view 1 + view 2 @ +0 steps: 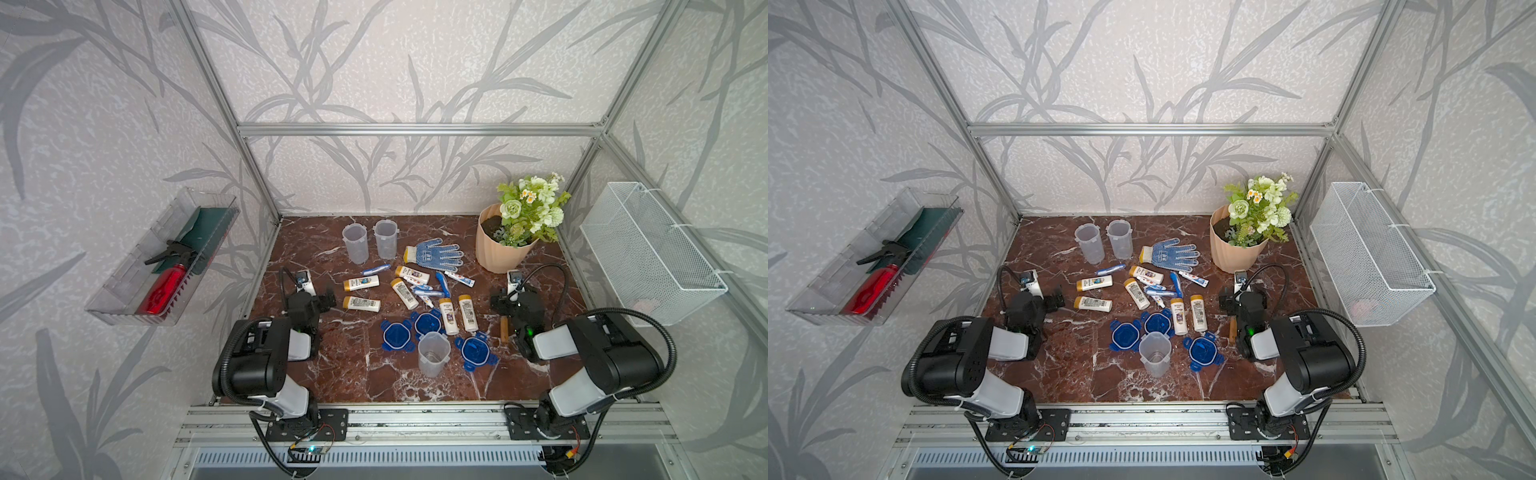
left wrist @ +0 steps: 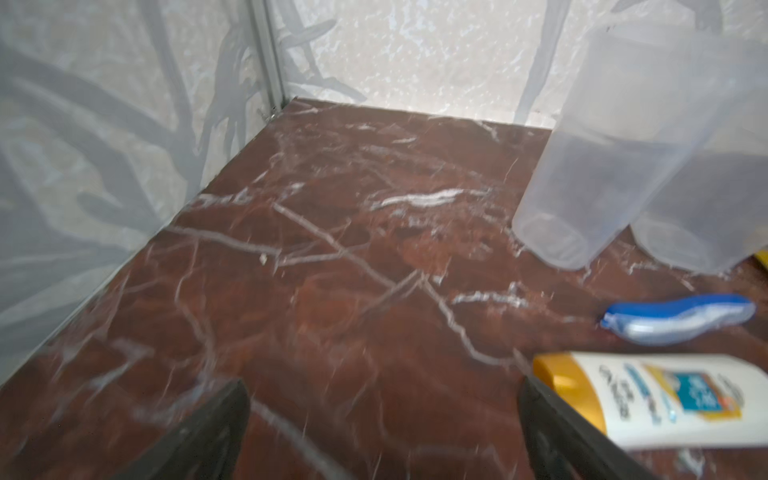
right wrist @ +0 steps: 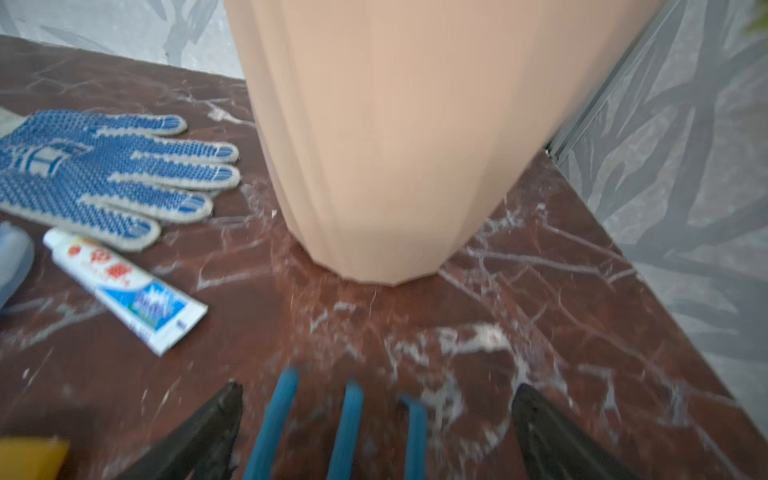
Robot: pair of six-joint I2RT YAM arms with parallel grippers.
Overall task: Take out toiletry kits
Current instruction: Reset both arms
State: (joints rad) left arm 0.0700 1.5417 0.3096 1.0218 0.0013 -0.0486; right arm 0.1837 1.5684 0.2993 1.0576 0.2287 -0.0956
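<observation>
1. Red-brown marble tabletop (image 1: 357,374) is carrying everything, and a blue-dotted glove (image 1: 436,252) is lying flat toward its back.
2. The toiletry kits are lying loose, outside their cups, scattered just in front of the glove: six white bottles (image 1: 361,283) with gold caps, toothbrushes (image 1: 442,283) and toothpaste tubes (image 1: 459,278).
3. Two clear cups (image 1: 355,243) are standing upright just left of the glove. A third cup (image 1: 433,353) is standing well in front of it among three blue lids (image 1: 397,336).
4. The left gripper (image 1: 328,299) is hanging well to the glove's left and front, jaws spread wide and pinching nothing.
5. The right gripper (image 1: 498,303) is hovering to the glove's right and front, jaws spread. The blue tines of a garden tool (image 3: 347,424) are showing between them, unpinched.
6. A peach flower pot (image 1: 498,249) is standing just right of the glove.
</observation>
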